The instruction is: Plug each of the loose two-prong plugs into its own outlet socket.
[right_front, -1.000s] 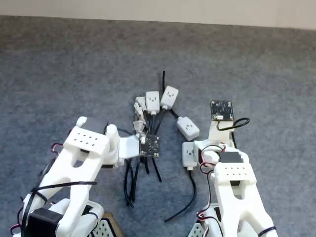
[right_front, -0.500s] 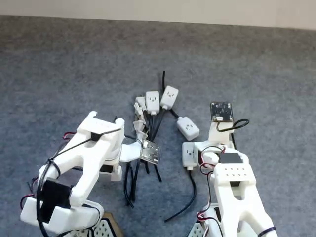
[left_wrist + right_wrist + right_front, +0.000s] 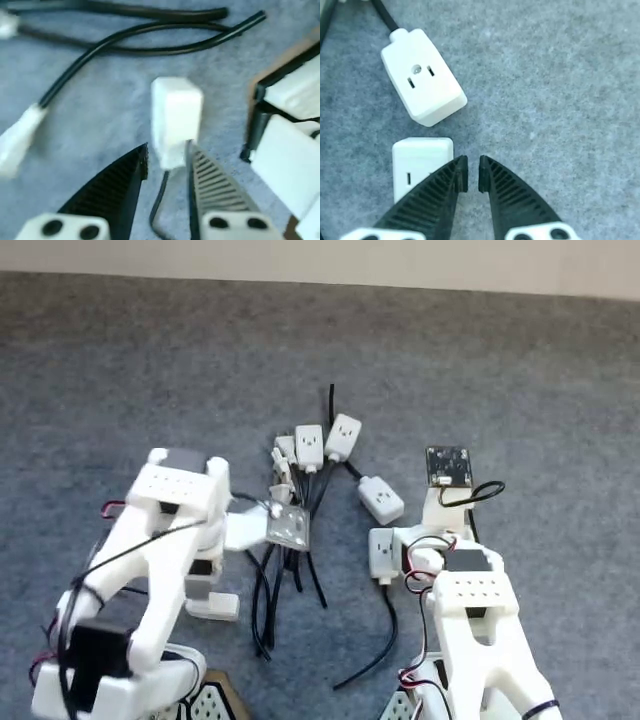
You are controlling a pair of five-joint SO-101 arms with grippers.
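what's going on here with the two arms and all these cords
Two robot arms sit over white outlet sockets and black cords on a grey table. The left gripper is open, its fingers on either side of the corded end of a white block. The right gripper is almost shut on nothing, next to two outlet sockets, the clearer one with empty slots.

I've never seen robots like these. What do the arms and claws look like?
The left arm and right arm are chunky white plastic shells with rows of small holes, black motor blocks, and loose black and red wires. The left gripper and right gripper have black, ribbed, tapering fingers on white bases.
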